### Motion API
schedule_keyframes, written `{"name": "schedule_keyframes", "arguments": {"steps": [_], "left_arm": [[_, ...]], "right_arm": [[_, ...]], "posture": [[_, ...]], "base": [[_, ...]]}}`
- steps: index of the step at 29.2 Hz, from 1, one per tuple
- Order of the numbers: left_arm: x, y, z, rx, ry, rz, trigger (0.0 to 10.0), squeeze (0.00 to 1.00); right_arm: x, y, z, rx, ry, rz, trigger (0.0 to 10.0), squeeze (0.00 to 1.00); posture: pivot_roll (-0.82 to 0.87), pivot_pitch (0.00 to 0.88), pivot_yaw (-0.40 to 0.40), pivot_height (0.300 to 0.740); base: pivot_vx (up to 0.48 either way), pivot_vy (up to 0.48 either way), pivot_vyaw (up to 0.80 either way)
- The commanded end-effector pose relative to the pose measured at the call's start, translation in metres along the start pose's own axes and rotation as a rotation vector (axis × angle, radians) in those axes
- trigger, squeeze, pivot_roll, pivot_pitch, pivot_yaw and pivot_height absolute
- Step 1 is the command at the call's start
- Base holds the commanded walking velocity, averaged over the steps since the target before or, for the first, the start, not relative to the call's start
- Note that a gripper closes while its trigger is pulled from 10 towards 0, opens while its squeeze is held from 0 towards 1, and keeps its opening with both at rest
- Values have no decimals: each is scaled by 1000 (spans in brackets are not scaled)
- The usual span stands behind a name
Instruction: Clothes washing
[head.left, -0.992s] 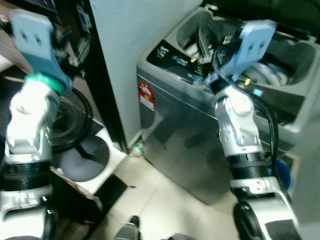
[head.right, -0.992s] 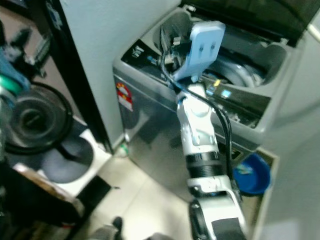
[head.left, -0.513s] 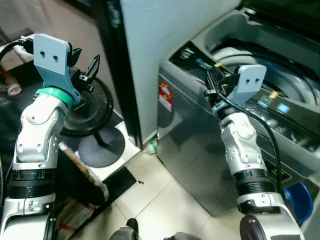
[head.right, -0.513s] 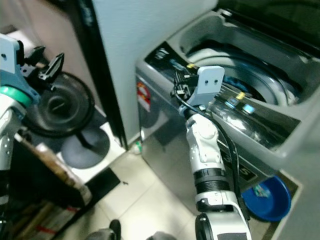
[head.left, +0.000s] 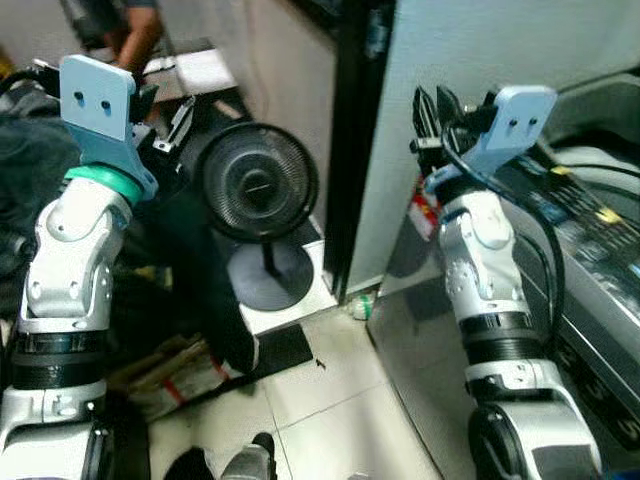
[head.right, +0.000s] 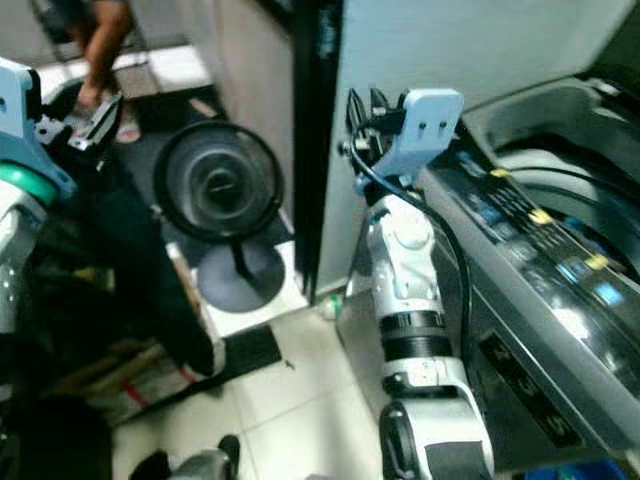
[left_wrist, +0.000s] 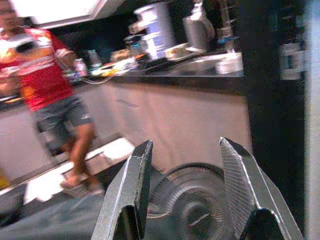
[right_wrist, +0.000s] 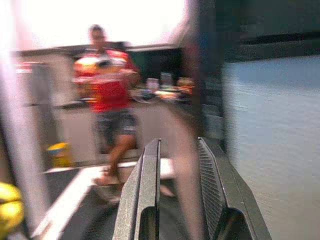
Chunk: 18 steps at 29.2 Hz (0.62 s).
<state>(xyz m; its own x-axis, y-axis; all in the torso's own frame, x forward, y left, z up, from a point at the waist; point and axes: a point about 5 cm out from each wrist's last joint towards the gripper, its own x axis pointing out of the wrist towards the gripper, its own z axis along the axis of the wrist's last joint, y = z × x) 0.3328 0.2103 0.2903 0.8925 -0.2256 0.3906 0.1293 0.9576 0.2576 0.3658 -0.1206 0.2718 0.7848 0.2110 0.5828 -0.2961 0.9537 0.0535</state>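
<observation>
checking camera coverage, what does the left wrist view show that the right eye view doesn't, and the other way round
Left wrist view alone: a kitchen counter cluttered with containers, and a person in a red shirt nearly whole. Right eye view alone: the washing machine with its control panel, the tiled floor, and the right tool raised beside the machine. Both share the black floor fan and the left tool, fingers apart.

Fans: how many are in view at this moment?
1. A black pedestal fan stands on the floor between the dark pile at the robot's left and the grey wall panel, left of the washing machine. Others may be hidden behind the clutter.
</observation>
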Motion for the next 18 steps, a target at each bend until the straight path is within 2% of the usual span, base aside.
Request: {"name": "schedule_keyframes", "arguments": {"steps": [1, 12, 18], "left_arm": [[0, -1, -2, -1, 7, -6, 10000, 0], [0, -1, -2, 2, 1, 5, 10000, 0], [1, 0, 0, 20, -13, 21, 10000, 0]], "right_arm": [[-5, -5, -4, 8, 12, -22, 10000, 0], [-4, -4, -3, 14, 7, -16, 10000, 0], [-3, 1, -4, 63, 11, 2, 10000, 0]], "posture": [[129, 20, 45, 740], [129, 21, 43, 740], [128, 26, 44, 740]], "base": [[0, 0, 781], [0, 0, 781], [469, 0, 73]]}}
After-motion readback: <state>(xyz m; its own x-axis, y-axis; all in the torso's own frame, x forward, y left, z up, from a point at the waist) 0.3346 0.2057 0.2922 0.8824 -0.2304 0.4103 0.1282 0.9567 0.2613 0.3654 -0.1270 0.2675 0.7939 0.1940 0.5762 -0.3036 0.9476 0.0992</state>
